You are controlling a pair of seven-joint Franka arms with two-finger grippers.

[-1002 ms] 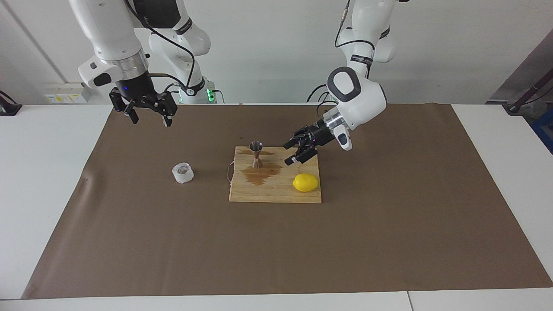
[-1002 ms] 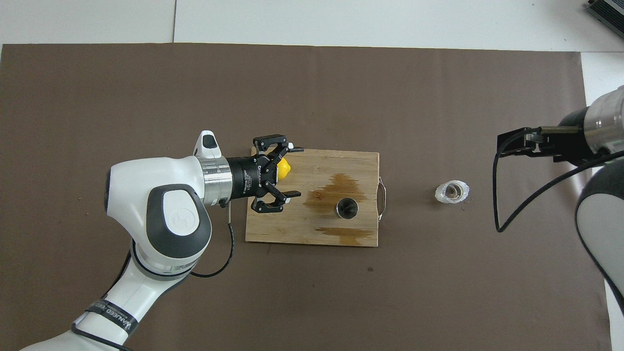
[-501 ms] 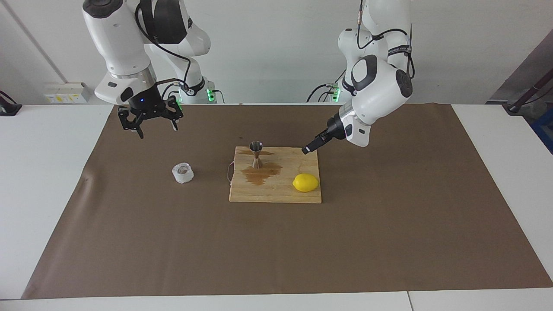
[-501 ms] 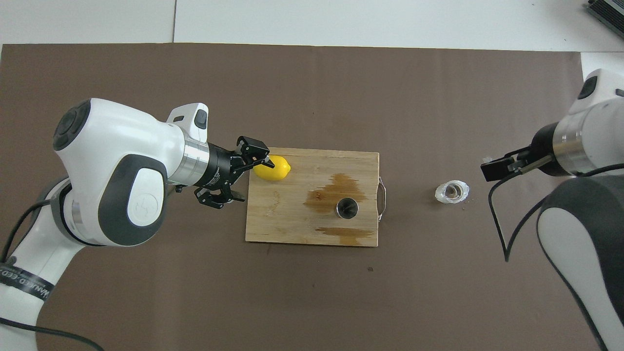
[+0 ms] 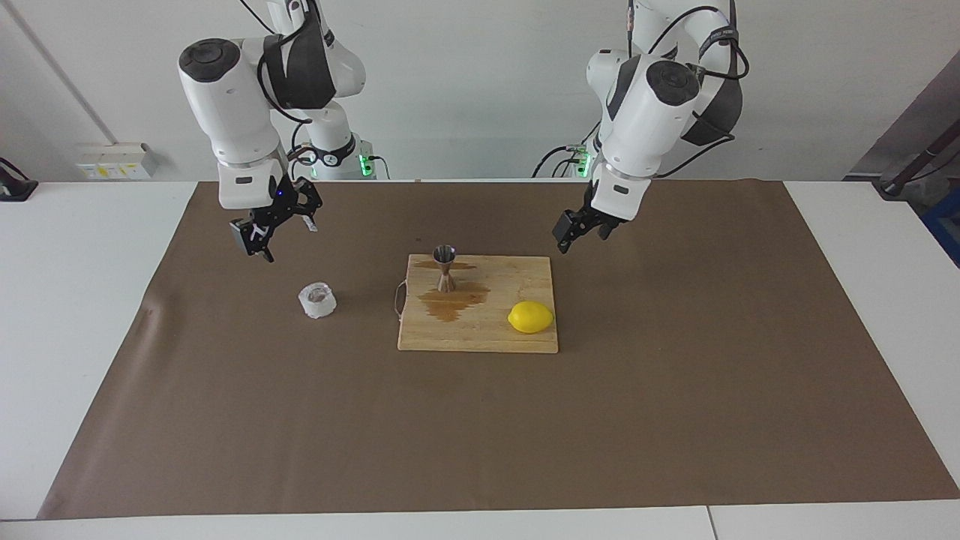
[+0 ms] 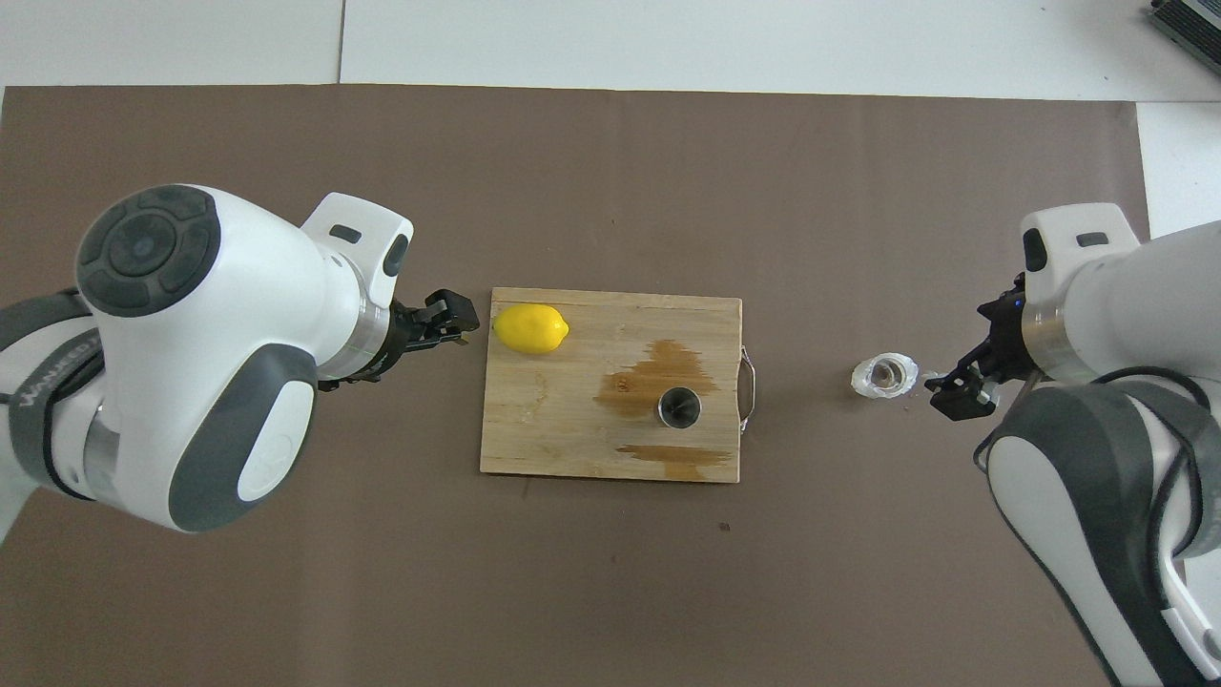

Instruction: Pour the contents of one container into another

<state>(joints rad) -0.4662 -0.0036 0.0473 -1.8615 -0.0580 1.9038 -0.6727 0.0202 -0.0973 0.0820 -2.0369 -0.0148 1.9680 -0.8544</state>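
Note:
The squat whitish crinkled cup point(image 5: 317, 299) point(image 6: 885, 375) stands on the brown paper beside the board, toward the right arm's end. The steel hourglass jigger point(image 5: 445, 268) point(image 6: 679, 407) stands upright on the wooden cutting board point(image 5: 480, 337) point(image 6: 563, 439), amid brown spilled liquid. My right gripper point(image 5: 259, 236) point(image 6: 959, 391) hangs open and empty in the air over the paper, close beside the cup but apart from it. My left gripper point(image 5: 568, 229) point(image 6: 456, 320) hangs open and empty over the paper, just off the board's end toward the left arm's side.
A yellow lemon point(image 5: 530, 317) point(image 6: 531, 328) lies on the board's corner away from the robots, at the left arm's end. A thin wire handle point(image 5: 397, 296) sticks out of the board toward the cup. Brown paper point(image 5: 675, 420) covers the white table.
The left gripper has drawn back off the board and away from the lemon, and now points downward. The right gripper has swung in and down toward the cup. Cup, jigger and lemon have not moved.

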